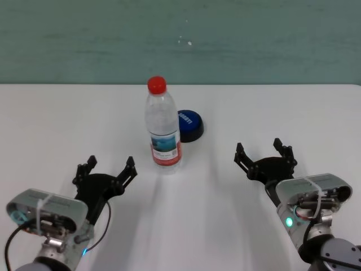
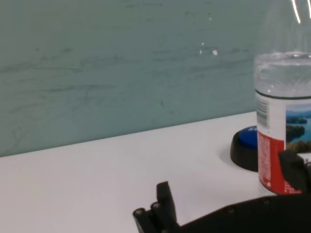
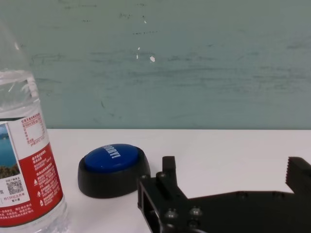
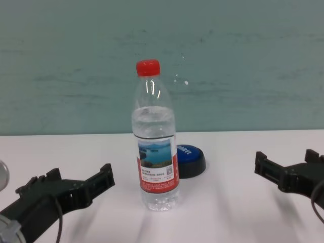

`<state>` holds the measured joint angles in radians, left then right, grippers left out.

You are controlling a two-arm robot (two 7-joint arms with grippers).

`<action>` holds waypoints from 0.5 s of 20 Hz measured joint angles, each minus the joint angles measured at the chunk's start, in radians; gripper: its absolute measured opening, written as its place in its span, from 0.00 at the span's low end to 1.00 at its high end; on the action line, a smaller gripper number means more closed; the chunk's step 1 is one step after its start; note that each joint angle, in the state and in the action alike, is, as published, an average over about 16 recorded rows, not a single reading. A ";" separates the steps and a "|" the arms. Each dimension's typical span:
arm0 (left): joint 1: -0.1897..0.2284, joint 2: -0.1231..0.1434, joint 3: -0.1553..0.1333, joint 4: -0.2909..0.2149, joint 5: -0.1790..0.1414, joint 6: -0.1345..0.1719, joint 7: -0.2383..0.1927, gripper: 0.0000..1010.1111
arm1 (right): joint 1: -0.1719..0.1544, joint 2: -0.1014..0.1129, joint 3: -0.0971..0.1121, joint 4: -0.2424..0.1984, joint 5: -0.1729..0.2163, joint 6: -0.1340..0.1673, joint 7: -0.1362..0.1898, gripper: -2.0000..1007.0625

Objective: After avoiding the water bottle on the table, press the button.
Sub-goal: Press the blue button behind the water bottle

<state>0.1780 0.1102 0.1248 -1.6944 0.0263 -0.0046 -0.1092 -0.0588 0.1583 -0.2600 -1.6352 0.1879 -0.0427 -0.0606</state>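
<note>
With my right hand [image 1: 265, 155] spread wide and empty right of the water bottle [image 1: 163, 127], the blue button [image 1: 189, 125] sits just behind it, so a careless reach could topple it.

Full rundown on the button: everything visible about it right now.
The button is a low round dome with a glossy blue top carrying small white lettering, set in a wider black base, plastic by the look. It sits flat on the white table, just behind and to the right of the upright water bottle, which partly hides it in the head and chest views. Whether the two touch cannot be told. Neither pincer is near it; nothing presses on it.
</note>
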 joint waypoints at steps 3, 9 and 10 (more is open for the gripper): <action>-0.015 0.000 0.003 0.014 0.000 0.001 -0.002 0.99 | 0.000 0.000 0.000 0.000 0.000 0.000 0.000 1.00; -0.043 -0.001 0.013 0.042 0.001 0.003 -0.008 0.99 | 0.000 0.000 0.000 0.000 0.000 0.000 0.000 1.00; -0.047 -0.001 0.015 0.046 0.002 0.004 -0.008 0.99 | 0.000 0.000 0.000 0.000 0.000 0.000 0.000 1.00</action>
<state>0.1309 0.1095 0.1396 -1.6481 0.0279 -0.0009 -0.1176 -0.0588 0.1583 -0.2600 -1.6352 0.1879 -0.0427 -0.0606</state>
